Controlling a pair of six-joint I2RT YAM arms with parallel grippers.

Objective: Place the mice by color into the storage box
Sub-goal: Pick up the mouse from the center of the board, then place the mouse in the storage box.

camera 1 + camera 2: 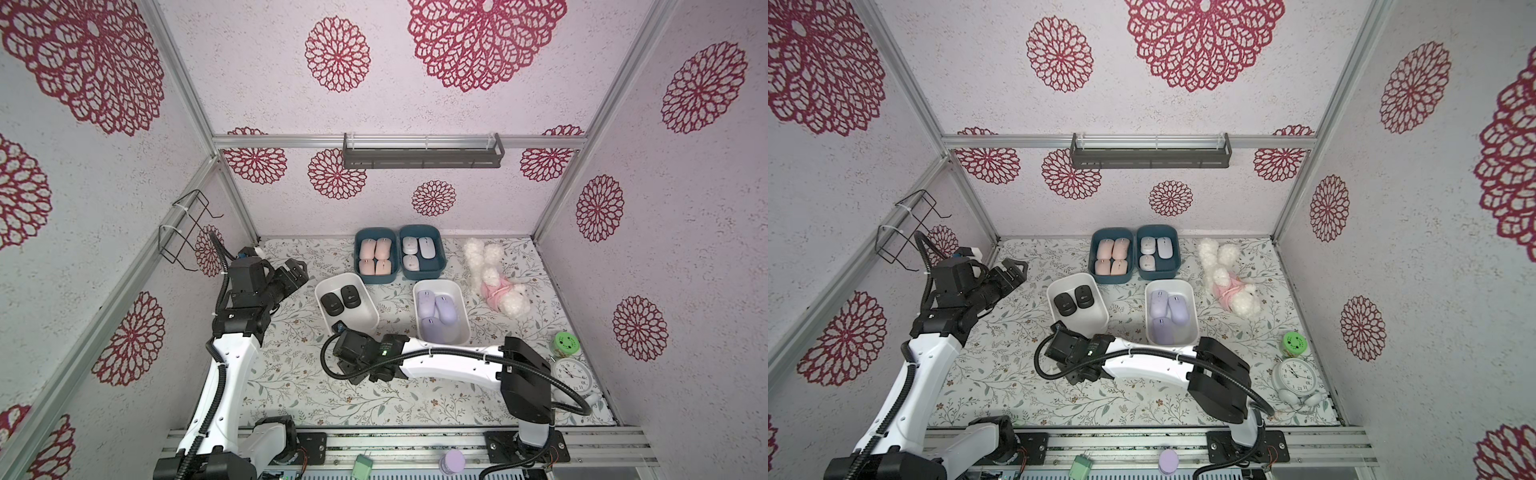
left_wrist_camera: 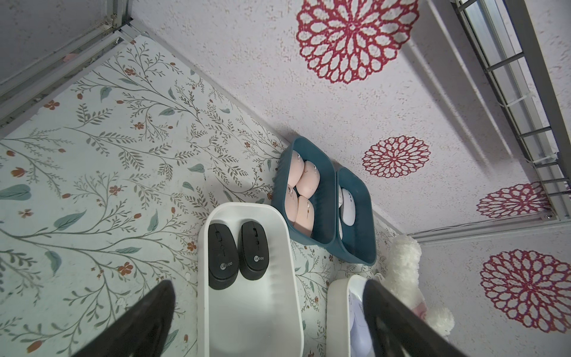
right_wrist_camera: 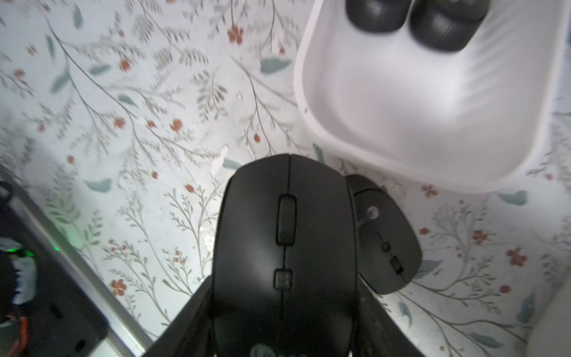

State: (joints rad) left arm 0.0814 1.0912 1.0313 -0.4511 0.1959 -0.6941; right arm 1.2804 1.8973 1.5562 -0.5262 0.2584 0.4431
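Black mouse (image 3: 285,247) cropped, second mouse (image 3: 387,241) partly hidden

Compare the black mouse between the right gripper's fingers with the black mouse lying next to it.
The gripped black mouse sits in the right gripper, wheel side up; the loose black mouse lies on the mat, also wheel side up. Both are black ovals outside the white bin.

Non-task: plush toy (image 1: 494,278), green-lidded jar (image 1: 566,345) and alarm clock (image 1: 573,374) sit well apart from left gripper (image 1: 299,268), across floral mat (image 1: 291,374). Wire rack (image 1: 187,232) on the wall near it.
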